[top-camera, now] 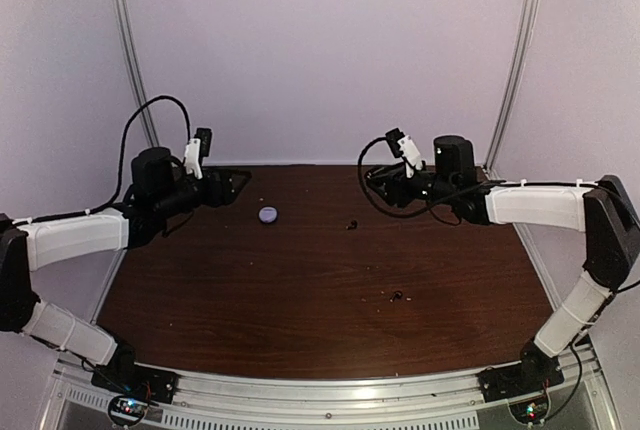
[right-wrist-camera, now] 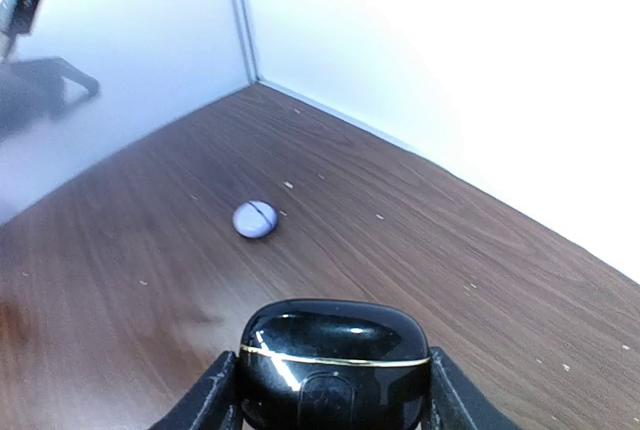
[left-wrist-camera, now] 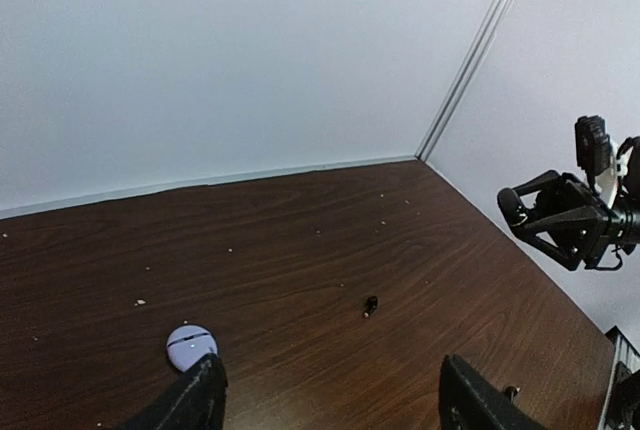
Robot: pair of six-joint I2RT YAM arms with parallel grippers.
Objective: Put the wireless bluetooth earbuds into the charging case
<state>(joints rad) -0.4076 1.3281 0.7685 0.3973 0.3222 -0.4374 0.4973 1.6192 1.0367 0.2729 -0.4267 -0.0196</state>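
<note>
— Which step are we on?

— An early one, we judge. Our right hand [right-wrist-camera: 332,368] is clamped on the black charging case [right-wrist-camera: 335,345] and holds it above the worktop [top-camera: 300,335], toward the far right corner. The gold seam runs unbroken around the case, so we take the lid to be down, with no bud inside yet.

— And our left hand [left-wrist-camera: 330,412]?

— Its fingers [left-wrist-camera: 195,402] stand apart with nothing between them, over the far left corner.

— Where are the earbuds?

— One black earbud [top-camera: 350,224] lies on the worktop close to the far edge, about midway along it. It is just on the near side of our right hand and well apart from our left. A second dark speck [top-camera: 398,296] lies right of the middle, nearer the near edge. It is too small for us to say whether it is a bud or a crumb. A lilac case [top-camera: 268,214] sits by the far edge, between our left hand and the black earbud.

— What does the next move call for?

— The lid has to come up first, so our right hand must keep the case steady or set it down. After that our left hand must cross toward the middle of the far edge. It will need a fine pinch, because the bud is tiny and rounded and could skid or roll away.
</note>
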